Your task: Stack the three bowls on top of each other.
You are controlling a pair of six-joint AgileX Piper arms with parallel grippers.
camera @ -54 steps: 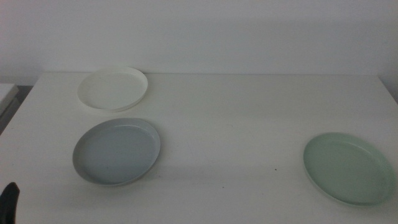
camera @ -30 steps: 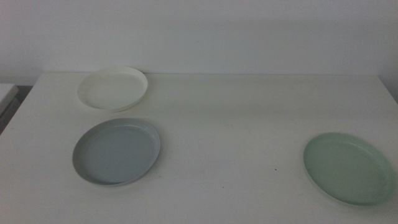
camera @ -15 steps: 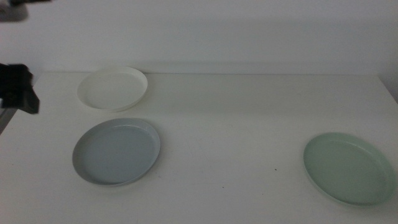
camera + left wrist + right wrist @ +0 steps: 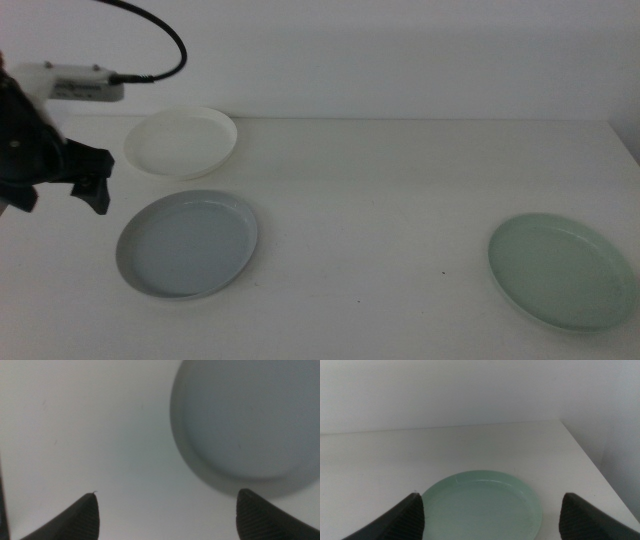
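Observation:
Three bowls lie apart on the white table [image 4: 400, 190]: a white bowl [image 4: 181, 142] at the back left, a grey-blue bowl [image 4: 187, 243] in front of it, and a mint green bowl [image 4: 561, 270] at the front right. My left gripper [image 4: 58, 200] hovers open above the table, just left of the grey-blue bowl [image 4: 250, 420]. Between its jaws [image 4: 169, 492] there is only bare table. My right gripper [image 4: 492, 495] is open and out of the middle view. It hangs back from the green bowl [image 4: 482, 505], which shows between its jaws.
A black cable [image 4: 160, 30] arcs up from the left arm's wrist. The table's left edge [image 4: 30, 170] lies under the left arm. Its right edge [image 4: 590, 460] runs close beside the green bowl. A pale wall stands behind.
The left arm has come in from the left edge and moved right and down towards the grey-blue bowl. The bowls have not moved.

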